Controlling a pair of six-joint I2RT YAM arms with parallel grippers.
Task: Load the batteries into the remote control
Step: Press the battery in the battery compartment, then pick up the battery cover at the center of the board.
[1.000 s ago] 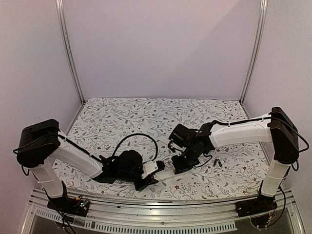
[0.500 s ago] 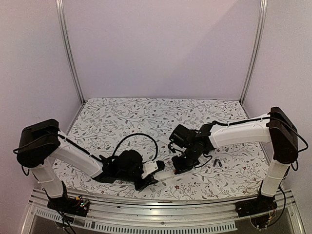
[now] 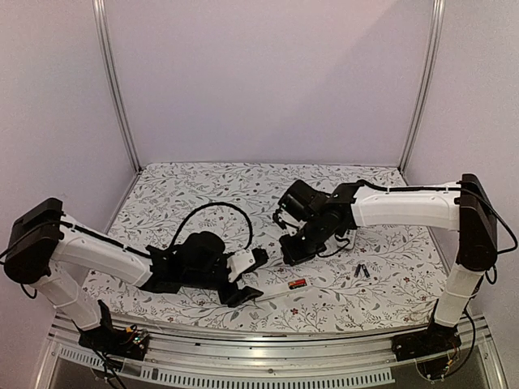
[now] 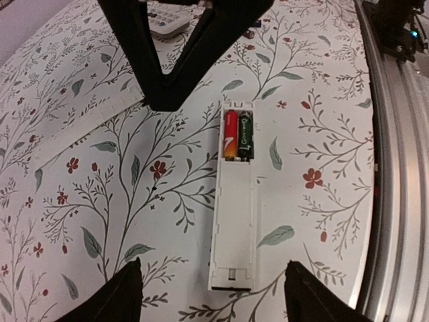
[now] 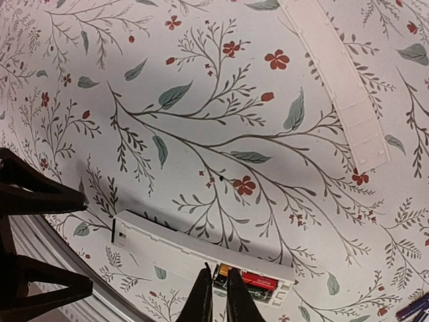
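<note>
Both grippers hover by the remote control (image 4: 233, 221): left gripper (image 4: 213, 265) spread wide, right gripper (image 5: 218, 282) pinched together on nothing.
The remote lies face down below and between the left fingers (image 4: 124, 295), touching neither. Its open bay is at the end away from them, just ahead of the right tips, with the batteries (image 4: 238, 136), one red and one black, side by side inside. Both look seated, so pressing each level before fetching the white strip (image 4: 87, 131) to the left gripper's left, likely the cover, seems wise. Lilac walls (image 3: 268, 81) enclose a floral tablecloth (image 3: 203, 190) whose busy print could hide small cells.
</note>
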